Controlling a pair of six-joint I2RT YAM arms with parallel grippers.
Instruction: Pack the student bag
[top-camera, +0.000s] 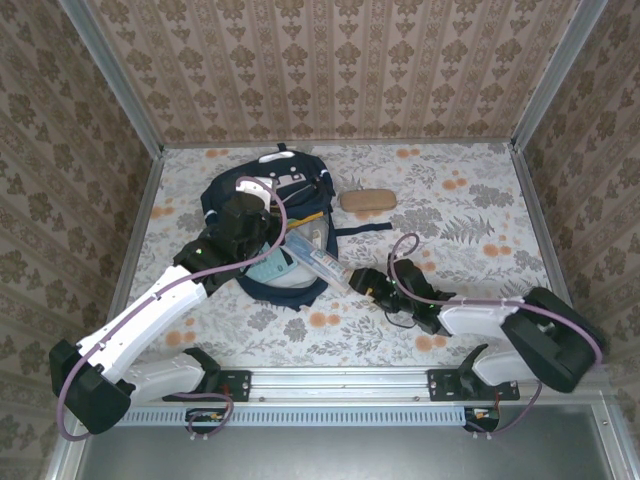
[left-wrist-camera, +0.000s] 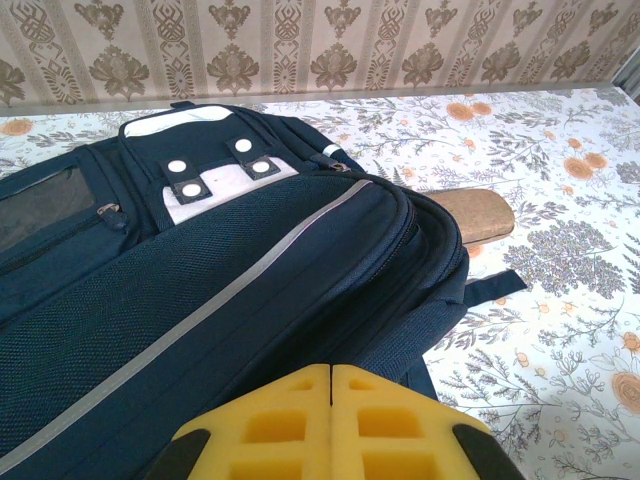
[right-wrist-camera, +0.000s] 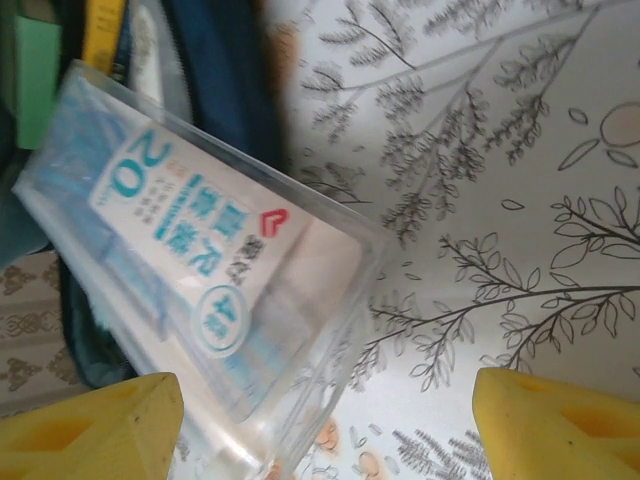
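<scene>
The navy student bag (top-camera: 300, 185) lies flat at the back left of the table, its mouth toward the arms. My left gripper (top-camera: 248, 212) holds its flap up. In the left wrist view its yellow pads (left-wrist-camera: 330, 372) are pressed together on the bag's fabric (left-wrist-camera: 250, 270); nothing shows between them. A clear plastic box with a blue-printed label (top-camera: 318, 263) lies slanted at the bag's mouth, one end on the table. My right gripper (top-camera: 358, 280) stands open just right of that end. The right wrist view has the box (right-wrist-camera: 200, 270) ahead of the left finger (right-wrist-camera: 90, 430), apart from the right one.
A tan oblong case (top-camera: 365, 200) lies on the table right of the bag, also seen as a tan case (left-wrist-camera: 475, 212) past the bag's edge. Green and yellow items (right-wrist-camera: 35, 70) show inside the bag. A dark strap (top-camera: 365, 230) trails right. Floral tabletop stretches to the right.
</scene>
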